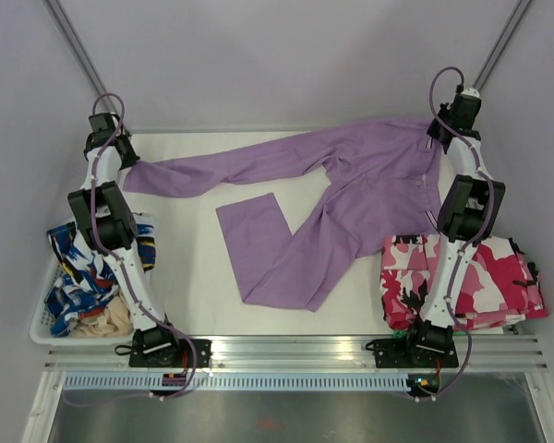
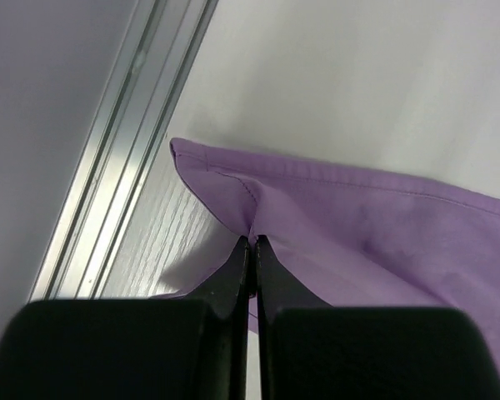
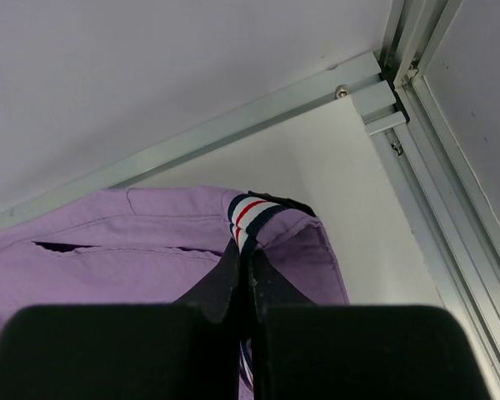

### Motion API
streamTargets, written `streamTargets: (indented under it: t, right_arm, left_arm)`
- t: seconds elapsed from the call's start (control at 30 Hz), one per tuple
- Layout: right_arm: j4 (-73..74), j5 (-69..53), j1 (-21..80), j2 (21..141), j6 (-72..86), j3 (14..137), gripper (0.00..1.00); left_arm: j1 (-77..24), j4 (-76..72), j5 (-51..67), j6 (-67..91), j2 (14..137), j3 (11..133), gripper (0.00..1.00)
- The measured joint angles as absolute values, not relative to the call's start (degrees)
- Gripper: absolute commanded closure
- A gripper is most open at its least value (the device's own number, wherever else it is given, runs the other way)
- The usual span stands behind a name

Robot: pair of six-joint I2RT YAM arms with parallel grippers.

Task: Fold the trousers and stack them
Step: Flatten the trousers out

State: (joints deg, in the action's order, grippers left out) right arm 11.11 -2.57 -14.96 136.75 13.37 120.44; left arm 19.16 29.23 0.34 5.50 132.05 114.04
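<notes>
The lilac trousers (image 1: 351,185) lie spread across the white table, waist at the far right. One leg stretches left along the far edge. The other leg runs toward the near middle, its end folded back. My left gripper (image 1: 129,166) is shut on the hem of the far leg (image 2: 258,200) at the table's far left. My right gripper (image 1: 437,129) is shut on the waistband (image 3: 275,237) at a white, red and navy striped tab (image 3: 248,215), near the far right corner.
A white basket (image 1: 42,325) at the near left holds blue-and-white patterned clothes (image 1: 83,268). A folded pink, white and black camouflage garment (image 1: 471,281) lies at the near right. Aluminium rails (image 3: 400,158) edge the table.
</notes>
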Motion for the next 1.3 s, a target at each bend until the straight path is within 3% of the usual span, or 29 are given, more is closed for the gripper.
streamTargets:
  t: [0.3, 0.47, 0.7, 0.73, 0.77, 0.8, 0.87, 0.9, 0.93, 1.07, 1.3]
  right_arm:
    - [12.34, 1.52, -14.94, 139.39, 10.63, 122.80, 1.00]
    - [12.99, 5.08, -14.92, 139.57, 10.72, 123.85, 1.00]
    - [13.21, 6.39, -14.90, 140.53, 10.70, 125.43, 0.96]
    - [13.32, 6.33, -14.90, 140.79, 10.70, 125.80, 0.94]
    - [13.43, 6.13, -14.90, 140.99, 10.72, 125.99, 0.88]
    - [13.47, 5.82, -14.90, 141.23, 10.74, 126.30, 0.69]
    - [14.00, 4.89, -14.92, 141.47, 10.90, 126.69, 0.45]
    - [14.37, 3.95, -14.98, 141.47, 10.68, 126.87, 0.15]
    - [14.74, 2.92, -15.03, 141.47, 10.55, 127.13, 0.09]
    - [16.10, -0.64, -15.03, 140.29, 9.17, 127.66, 0.06]
    - [17.41, -9.85, -15.00, 125.43, 12.25, 119.13, 0.06]
  left_arm:
    - [19.16, 12.25, 2.00, 14.63, 131.48, 110.15, 0.98]
    - [18.76, 8.43, 3.14, 16.75, 133.25, 115.44, 0.97]
    - [18.22, 6.15, 3.20, 17.41, 136.73, 121.62, 0.84]
    - [18.22, 6.26, 3.22, 17.37, 137.27, 122.13, 0.79]
    - [18.24, 6.39, 3.29, 17.30, 137.62, 122.21, 0.65]
    - [18.24, 6.83, 3.40, 17.06, 137.88, 122.21, 0.55]
    - [18.24, 7.79, 3.64, 16.99, 138.19, 122.21, 0.36]
    - [18.22, 8.56, 3.77, 16.75, 138.19, 122.21, 0.31]
    - [18.15, 9.26, 4.08, 16.73, 138.17, 122.21, 0.28]
    - [17.65, 10.98, 5.26, 16.62, 136.07, 120.27, 0.24]
    - [10.37, 11.07, 5.48, 15.27, 112.64, 99.70, 0.19]
